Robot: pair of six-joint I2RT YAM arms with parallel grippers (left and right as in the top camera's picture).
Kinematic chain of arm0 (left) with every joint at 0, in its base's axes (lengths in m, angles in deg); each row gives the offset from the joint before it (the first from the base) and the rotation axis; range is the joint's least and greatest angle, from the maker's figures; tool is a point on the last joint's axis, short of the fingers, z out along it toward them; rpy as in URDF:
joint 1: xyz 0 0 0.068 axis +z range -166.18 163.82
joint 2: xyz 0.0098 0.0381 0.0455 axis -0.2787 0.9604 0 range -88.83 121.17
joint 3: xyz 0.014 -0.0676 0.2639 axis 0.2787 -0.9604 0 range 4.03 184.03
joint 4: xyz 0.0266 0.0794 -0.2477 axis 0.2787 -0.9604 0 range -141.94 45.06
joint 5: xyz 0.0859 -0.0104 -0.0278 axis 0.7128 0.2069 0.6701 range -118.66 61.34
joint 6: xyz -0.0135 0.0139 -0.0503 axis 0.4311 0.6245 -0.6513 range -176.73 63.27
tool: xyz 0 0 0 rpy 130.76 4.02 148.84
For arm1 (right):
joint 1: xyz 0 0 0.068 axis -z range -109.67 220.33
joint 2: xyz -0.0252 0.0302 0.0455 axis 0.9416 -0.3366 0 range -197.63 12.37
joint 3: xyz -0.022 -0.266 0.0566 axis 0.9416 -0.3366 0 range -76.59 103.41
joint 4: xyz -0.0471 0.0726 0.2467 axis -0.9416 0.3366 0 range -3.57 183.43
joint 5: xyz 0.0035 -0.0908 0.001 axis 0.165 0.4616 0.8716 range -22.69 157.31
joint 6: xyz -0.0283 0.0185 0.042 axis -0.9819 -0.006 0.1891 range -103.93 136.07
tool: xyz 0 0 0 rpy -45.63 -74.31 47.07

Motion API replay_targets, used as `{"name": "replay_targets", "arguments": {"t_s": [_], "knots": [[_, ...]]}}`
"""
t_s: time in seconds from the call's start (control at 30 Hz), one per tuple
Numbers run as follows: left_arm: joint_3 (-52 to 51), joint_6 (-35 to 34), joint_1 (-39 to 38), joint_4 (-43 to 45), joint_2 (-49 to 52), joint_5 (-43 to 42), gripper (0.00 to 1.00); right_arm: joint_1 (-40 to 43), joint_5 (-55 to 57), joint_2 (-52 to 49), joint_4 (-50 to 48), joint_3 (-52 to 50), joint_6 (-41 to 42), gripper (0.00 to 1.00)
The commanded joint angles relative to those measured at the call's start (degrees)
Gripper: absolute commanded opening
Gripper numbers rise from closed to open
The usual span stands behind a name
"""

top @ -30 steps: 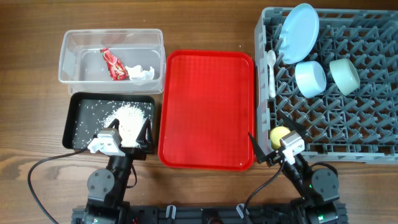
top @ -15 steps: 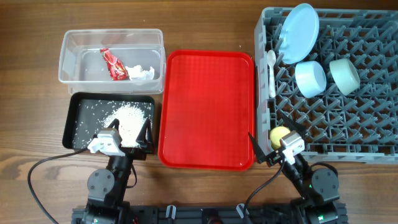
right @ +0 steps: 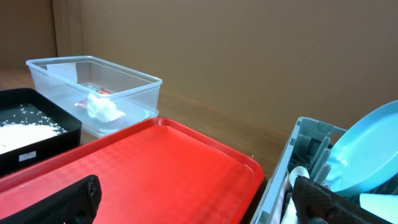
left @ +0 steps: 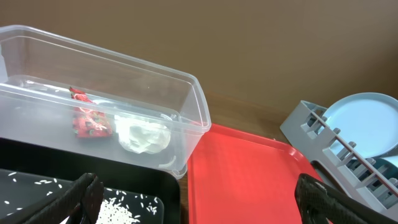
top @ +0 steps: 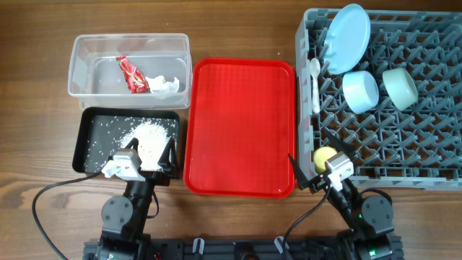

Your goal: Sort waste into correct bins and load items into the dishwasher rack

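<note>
Evidently both the left claw (left: 199,208) and the right claw (right: 199,208) sat spread, empty. The yellow cup (top: 324,155) stood just beside the right claw, inside the rack (top: 375,175). It looked light, stiff and slick, best pinched across its rim.

Glossy red plastic tray (top: 240,130), clear plastic tub (top: 130,65), matt wooden table (top: 36,108)

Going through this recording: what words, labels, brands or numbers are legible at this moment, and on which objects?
No text is readable in any view.
On the red shiny snack wrapper inside the clear plastic rectangular tub: some printing shows, too blurred to read.
On the black rectangular plastic tray, outer wall: a small pale mark, perhaps a sticker, too small to read.
</note>
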Motion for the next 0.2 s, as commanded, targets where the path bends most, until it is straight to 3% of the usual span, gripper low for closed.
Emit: {"name": "replay_targets", "arguments": {"t_s": [0.0,0.17], "knots": [[-0.3,0.1,0.3,0.0,-0.4,0.0,1.0,0.3,0.3,0.3,-0.1,-0.1,-0.3,1.0],[-0.3,0.1,0.3,0.0,-0.4,0.0,1.0,0.3,0.3,0.3,-0.1,-0.1,-0.3,1.0]]}}
